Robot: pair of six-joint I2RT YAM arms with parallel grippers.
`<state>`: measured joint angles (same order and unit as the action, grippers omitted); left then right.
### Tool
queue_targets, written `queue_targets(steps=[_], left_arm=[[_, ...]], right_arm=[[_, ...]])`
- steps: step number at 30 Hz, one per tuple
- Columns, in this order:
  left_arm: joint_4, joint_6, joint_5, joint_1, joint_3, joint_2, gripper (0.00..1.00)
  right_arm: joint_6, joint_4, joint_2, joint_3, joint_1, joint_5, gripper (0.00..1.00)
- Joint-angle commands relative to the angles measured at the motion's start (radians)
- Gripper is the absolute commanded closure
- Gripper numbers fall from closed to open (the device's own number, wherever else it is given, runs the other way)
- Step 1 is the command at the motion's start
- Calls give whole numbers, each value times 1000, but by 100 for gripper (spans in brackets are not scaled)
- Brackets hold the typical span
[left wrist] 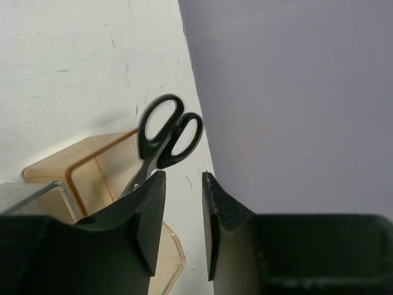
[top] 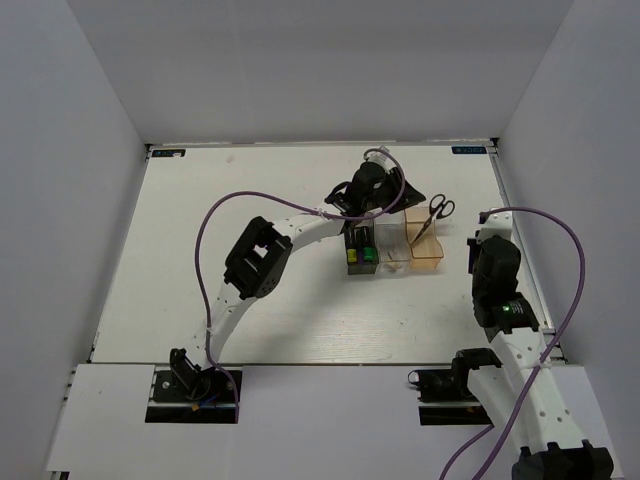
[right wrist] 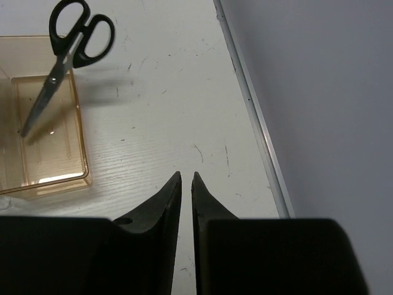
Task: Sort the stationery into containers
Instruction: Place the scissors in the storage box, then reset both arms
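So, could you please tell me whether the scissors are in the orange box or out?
In, but tipped: the scissors stand blades-down on the floor of the orange box, handles leaning out over its rim.

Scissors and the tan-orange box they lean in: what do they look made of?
The scissors have glossy black handles, likely moulded plastic, and dull grey blades that look like bare metal. The tan-orange box seems to be tinted translucent plastic: its walls are smooth, and the pale table shows through its floor.
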<state>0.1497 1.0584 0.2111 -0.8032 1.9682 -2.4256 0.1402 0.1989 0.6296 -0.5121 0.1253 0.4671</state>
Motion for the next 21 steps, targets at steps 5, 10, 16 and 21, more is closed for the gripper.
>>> queue_targets(steps=[5,10,16,21], left_arm=[[-41,3,-4,-4,-3,71,54],[-45,-18,5,-4,0,111,61],[-73,-107,22,1,-35,252,99],[-330,-308,-42,-2,-198,528,99]], right_arm=[[-24,-27,-15,-6,-22,-19,83],[-30,-21,-24,-5,-44,-41,83],[-24,-3,-28,-6,-55,-74,67],[22,68,-22,-20,-73,-275,19]])
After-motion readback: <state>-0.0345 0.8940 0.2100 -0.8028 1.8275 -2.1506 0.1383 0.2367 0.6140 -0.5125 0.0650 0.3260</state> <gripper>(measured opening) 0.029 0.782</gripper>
